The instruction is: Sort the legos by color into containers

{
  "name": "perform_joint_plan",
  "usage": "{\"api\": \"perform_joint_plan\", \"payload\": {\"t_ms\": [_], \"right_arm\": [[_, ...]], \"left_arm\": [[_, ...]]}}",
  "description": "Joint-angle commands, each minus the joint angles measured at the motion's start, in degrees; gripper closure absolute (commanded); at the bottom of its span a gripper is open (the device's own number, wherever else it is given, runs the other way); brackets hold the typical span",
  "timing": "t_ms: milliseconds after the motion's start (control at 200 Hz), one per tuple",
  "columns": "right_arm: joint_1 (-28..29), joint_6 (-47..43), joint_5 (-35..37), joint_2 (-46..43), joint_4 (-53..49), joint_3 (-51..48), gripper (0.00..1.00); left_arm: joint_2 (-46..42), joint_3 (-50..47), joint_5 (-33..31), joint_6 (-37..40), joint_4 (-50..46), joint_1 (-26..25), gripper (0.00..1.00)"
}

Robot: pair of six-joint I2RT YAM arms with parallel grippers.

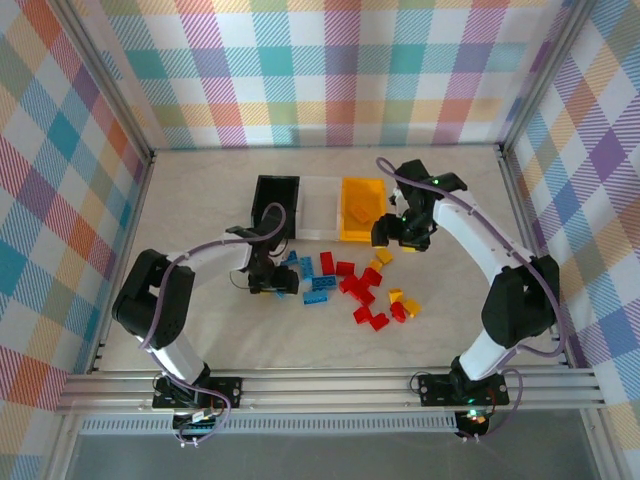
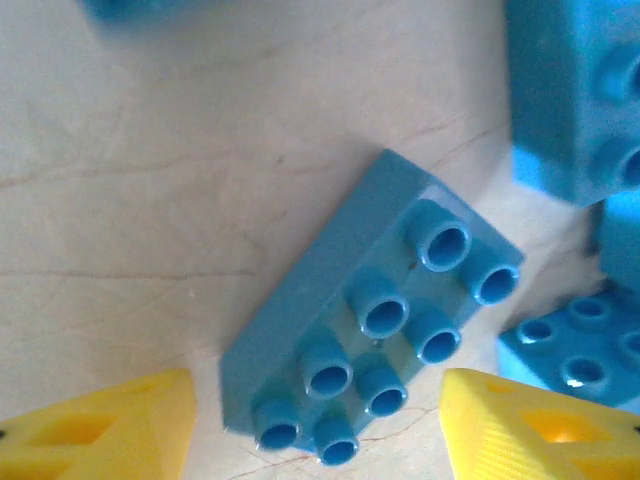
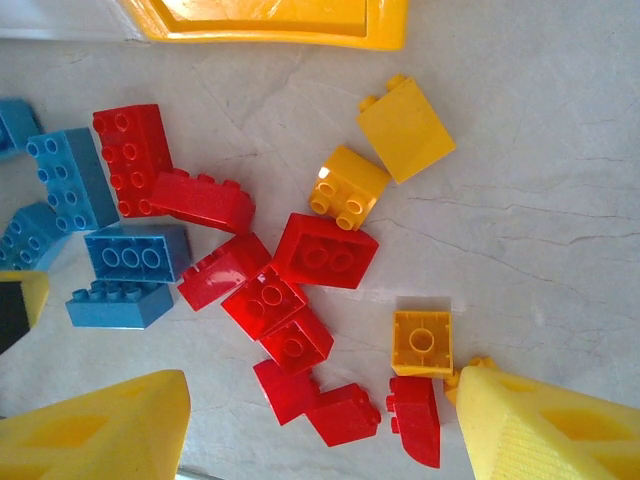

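Left gripper (image 2: 315, 425) released, fingers (image 2: 110, 430) straddling a blue lego (image 2: 370, 320) lying on the desk (image 2: 150, 150), not touching it. Right gripper (image 3: 320, 420) released above yellow legos (image 3: 325, 250) near the yellow container (image 3: 280, 30).

Robotics lab cell: aluminium frame rails (image 1: 330, 385), plaid cloth walls (image 1: 330, 70), pale marbled tabletop (image 1: 200, 200).

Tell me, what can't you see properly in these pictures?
- Black bin, top view: its inside is too dark to tell if bricks lie there.
- Yellow bin, right wrist view: cut off by the top edge.
- Blue brick, left wrist view: blurred and cut off by the top edge.
- Yellow brick, right wrist view: mostly hidden behind a finger.
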Motion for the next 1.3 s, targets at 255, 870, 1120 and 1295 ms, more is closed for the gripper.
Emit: {"api": "perform_joint_plan", "payload": {"t_ms": [255,870,1120,1295], "right_arm": [[-0.3,1.5,-3.6,-2.3,1.8,-2.4,0.29],[-0.3,0.7,-3.8,-3.2,1.3,-1.8,0.28],[-0.2,0.6,-5.0,-2.0,2.1,-1.7,0.29],[-0.2,1.1,-6.0,-1.6,3.1,-2.1,0.29]], "left_arm": [[-2.9,-1.2,-2.0,-0.9,-0.4,-0.5,0.25],[8.1,4.6,-2.6,0.4,2.0,-4.7,0.45],[4.6,0.3,-2.9,-1.6,2.0,-5.1,0.56],[1.6,-0.1,-6.3,-0.3,-0.3,-5.1,0.35]]}}
